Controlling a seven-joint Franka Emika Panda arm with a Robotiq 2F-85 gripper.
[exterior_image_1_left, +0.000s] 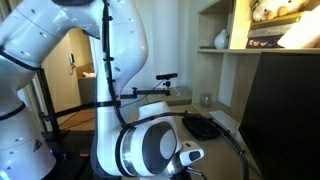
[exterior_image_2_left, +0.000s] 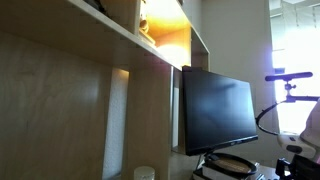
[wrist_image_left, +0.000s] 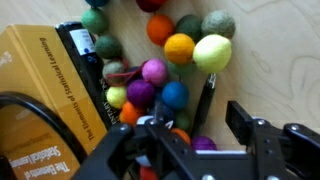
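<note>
In the wrist view my gripper (wrist_image_left: 196, 128) is open, its two black fingers spread wide just above a wooden tabletop (wrist_image_left: 275, 50). Under and between the fingers lies a cluster of coloured felt balls (wrist_image_left: 160, 75): orange, yellow-green, magenta, blue, purple and dark green. A purple ball (wrist_image_left: 203, 143) and an orange ball (wrist_image_left: 130, 112) lie closest to the jaws. A thin black pen-like stick (wrist_image_left: 205, 100) lies among the balls, between the fingers. The left finger is over the balls and the right finger is over bare wood. Nothing is held.
A yellow book (wrist_image_left: 40, 90) lies left of the balls, with a black cable (wrist_image_left: 50, 110) looping over it. In both exterior views a black monitor (exterior_image_1_left: 285, 110) (exterior_image_2_left: 215, 110) stands under wooden shelves (exterior_image_1_left: 260, 48). The white arm (exterior_image_1_left: 100, 70) fills an exterior view.
</note>
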